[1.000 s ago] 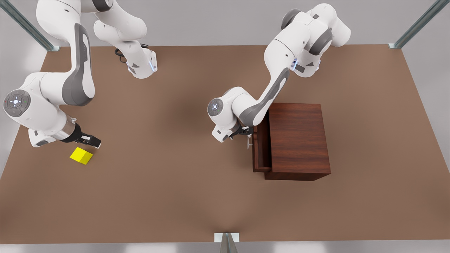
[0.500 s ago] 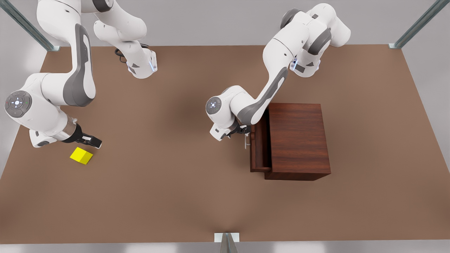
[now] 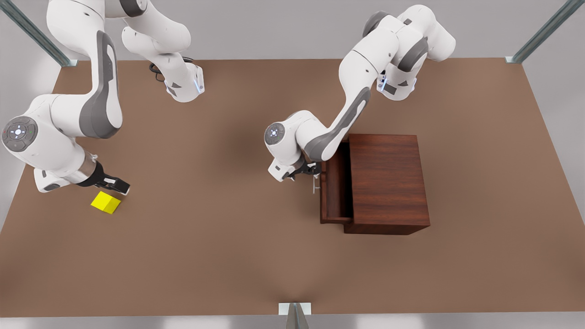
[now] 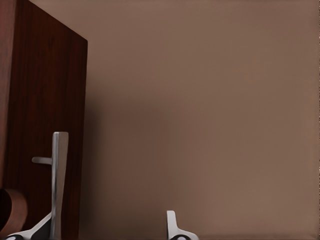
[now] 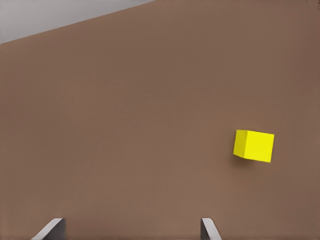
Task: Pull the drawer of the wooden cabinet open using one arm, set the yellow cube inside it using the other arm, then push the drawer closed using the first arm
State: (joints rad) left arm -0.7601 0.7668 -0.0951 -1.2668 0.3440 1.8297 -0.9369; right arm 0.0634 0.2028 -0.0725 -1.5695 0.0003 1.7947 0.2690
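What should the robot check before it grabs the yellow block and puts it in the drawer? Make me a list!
1. Drawer open wide enough for the block: cannot tell; it sticks partway out of the wooden cabinet.
2. Left gripper at the handle: ok; one finger sits against the bar, jaws wide apart.
3. Yellow cube free on the table: ok, nothing touches it.
4. Right gripper open for grabbing: ok; fingertips are spread.
5. Right gripper lined up over the cube: not ok; the cube sits off to one side of the fingers.
6. Path from cube to drawer free: ok; bare table between them.
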